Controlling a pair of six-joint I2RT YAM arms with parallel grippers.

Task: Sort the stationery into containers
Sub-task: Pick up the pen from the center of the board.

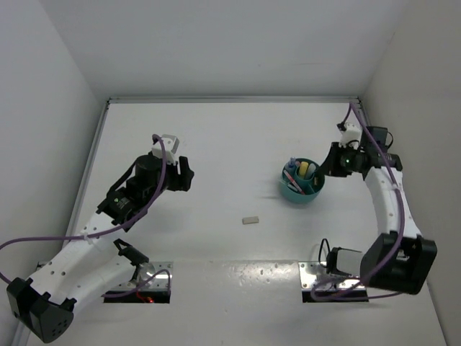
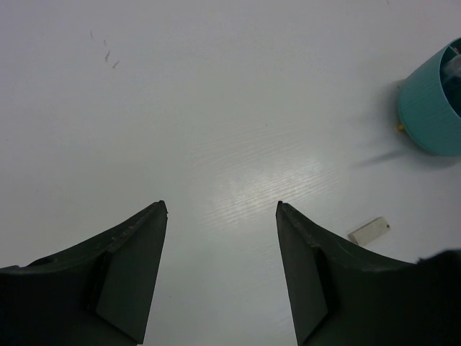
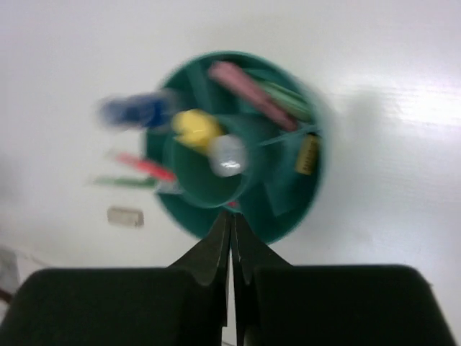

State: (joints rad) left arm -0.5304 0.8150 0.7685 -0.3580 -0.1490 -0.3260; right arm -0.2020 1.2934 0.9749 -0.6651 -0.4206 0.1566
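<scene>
The teal cup (image 1: 302,184) stands upright on the white table (image 1: 230,137), right of centre, with the stationery standing in its divided compartments. The right wrist view is blurred, but it shows a yellow highlighter (image 3: 196,127) and a white-capped pen (image 3: 228,156) in the inner ring. A blue marker (image 3: 137,112) leans out over the left rim, with a pink pen (image 3: 144,166) and a green pen (image 3: 121,182) poking out below it. A pink stick (image 3: 248,92) and a green stick (image 3: 287,98) lie side by side in an outer section, and a small tan block (image 3: 307,153) sits in the section on the right. The right gripper (image 3: 232,220) hangs at the cup's right rim, its two fingers pressed together with only a hairline gap, and nothing shows between them. The left gripper (image 2: 221,207) is well apart from the cup over bare table, its fingers spread wide with nothing in their grasp. One grey block (image 1: 250,220) lies loose on the table between the two arms, near the cup but not touching it. In the left wrist view it lies just outside the right finger, not between the two. White walls (image 1: 65,86) close the table in on three sides, and purple cables (image 1: 43,241) trail along both arms
</scene>
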